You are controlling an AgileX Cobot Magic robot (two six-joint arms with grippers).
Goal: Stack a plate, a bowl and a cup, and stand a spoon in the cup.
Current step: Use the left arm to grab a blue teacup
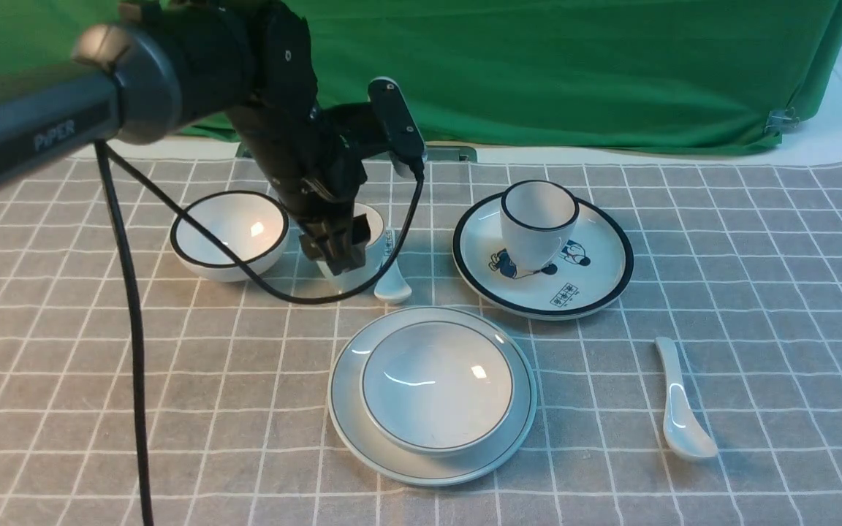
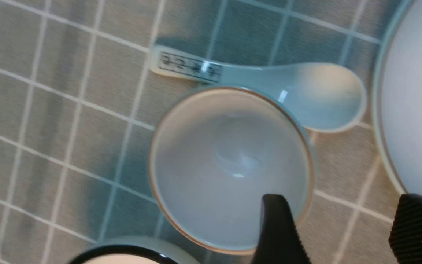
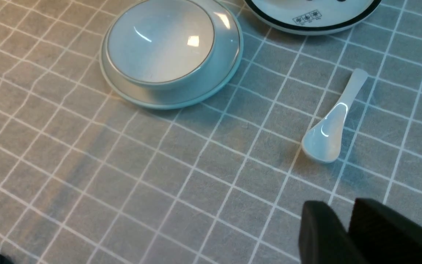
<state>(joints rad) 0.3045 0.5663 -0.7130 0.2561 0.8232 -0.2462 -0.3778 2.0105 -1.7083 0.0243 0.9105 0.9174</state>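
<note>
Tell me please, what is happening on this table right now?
The left arm has its jaws open above the rim of the cup, not yet closed. The bowl already sits on the plate. The spoon lies on the checked cloth, untouched. The right arm hangs above the cloth, its jaws holding nothing.

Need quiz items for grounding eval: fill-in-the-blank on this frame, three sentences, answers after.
1. The bowl sits on the ___.
2. The left gripper is ___ the cup, not yet down at its wall.
3. The spoon lies on the robot's ___ side of the bowl.

Missing words: plate; above; right.
</note>
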